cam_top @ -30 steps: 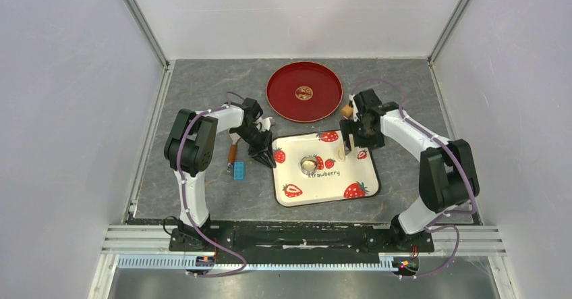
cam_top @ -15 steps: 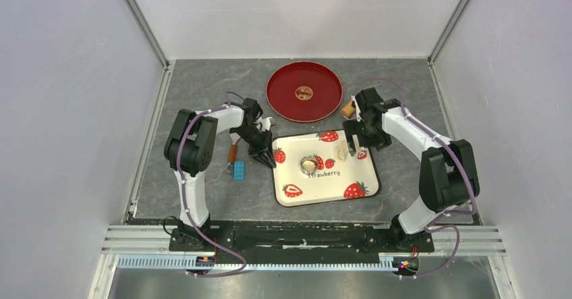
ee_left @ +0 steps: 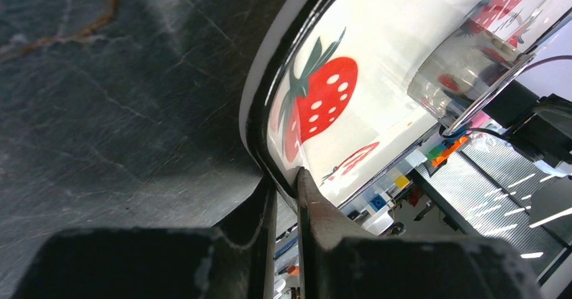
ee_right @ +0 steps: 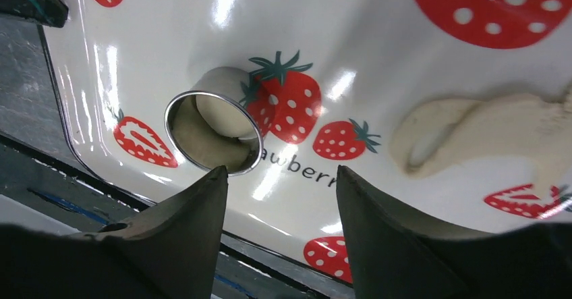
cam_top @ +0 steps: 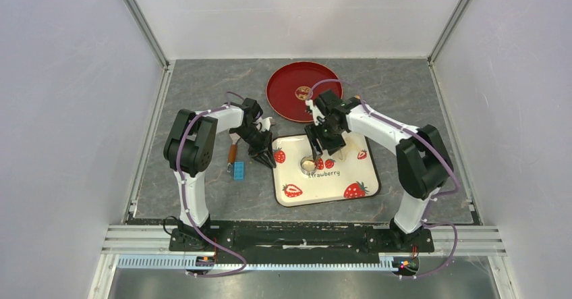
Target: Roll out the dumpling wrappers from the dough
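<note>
Left gripper point(ee_left: 287, 181) is pinched narrow on the left rim of the strawberry tray point(ee_left: 378, 110), with the rim caught between its fingers. Right gripper point(ee_right: 280, 174) hangs low over the tray's middle, jaws wide apart, with nothing between them. The metal ring cutter point(ee_right: 214, 133) stands upright on the tray just beyond the tip of the right gripper's finger on the left of the wrist view, beside a printed strawberry. A round pale dough disc point(ee_right: 222, 113) sits inside the ring. A flattened dough scrap point(ee_right: 485, 137) lies flat on the tray's right part, apart from the cutter; its far end runs off that view's right edge. The red plate point(cam_top: 283, 83) sits on the grey tabletop point(cam_top: 202, 90) just behind the tray, not touching it. A blue block point(cam_top: 239, 170) and an orange-handled tool point(cam_top: 233, 152) lie left of the tray, near the left gripper.
</note>
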Robot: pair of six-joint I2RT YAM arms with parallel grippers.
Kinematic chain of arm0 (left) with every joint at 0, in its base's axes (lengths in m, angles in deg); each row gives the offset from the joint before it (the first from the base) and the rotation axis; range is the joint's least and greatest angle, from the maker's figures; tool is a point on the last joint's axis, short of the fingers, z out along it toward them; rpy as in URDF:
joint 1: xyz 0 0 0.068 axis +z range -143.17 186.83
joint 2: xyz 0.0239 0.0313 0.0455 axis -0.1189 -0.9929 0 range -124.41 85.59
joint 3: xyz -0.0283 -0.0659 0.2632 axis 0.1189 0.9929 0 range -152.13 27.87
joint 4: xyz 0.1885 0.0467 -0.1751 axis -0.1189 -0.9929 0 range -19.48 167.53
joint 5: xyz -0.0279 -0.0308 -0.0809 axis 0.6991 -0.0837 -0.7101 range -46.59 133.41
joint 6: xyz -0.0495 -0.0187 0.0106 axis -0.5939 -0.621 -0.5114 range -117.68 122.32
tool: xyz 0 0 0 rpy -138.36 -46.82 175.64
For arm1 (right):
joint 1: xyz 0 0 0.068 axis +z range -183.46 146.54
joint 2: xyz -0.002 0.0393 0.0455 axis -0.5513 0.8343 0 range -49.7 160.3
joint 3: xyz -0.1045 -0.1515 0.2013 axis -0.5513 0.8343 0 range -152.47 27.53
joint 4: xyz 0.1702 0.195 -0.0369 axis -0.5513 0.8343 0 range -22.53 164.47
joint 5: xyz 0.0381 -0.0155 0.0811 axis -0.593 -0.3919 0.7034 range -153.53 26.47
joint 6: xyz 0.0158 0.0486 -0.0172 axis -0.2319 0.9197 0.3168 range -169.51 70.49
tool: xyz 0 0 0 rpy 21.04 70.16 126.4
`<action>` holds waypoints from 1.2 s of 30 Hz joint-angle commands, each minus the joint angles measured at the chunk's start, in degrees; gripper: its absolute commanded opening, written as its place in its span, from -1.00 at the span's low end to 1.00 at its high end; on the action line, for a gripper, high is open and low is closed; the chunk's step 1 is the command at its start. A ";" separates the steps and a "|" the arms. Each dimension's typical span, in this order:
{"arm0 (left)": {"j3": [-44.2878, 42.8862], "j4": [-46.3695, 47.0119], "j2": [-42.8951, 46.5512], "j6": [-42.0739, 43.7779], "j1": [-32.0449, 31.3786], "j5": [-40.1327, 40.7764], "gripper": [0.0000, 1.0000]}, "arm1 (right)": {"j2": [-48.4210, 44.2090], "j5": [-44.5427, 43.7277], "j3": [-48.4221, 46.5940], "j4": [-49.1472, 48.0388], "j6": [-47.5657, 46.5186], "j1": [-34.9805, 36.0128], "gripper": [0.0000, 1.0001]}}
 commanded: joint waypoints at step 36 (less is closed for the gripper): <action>1.52 -0.35 0.42 5.02 -0.73 8.09 -0.64 | -3.06 2.59 -7.11 -0.42 3.77 -7.81 -1.00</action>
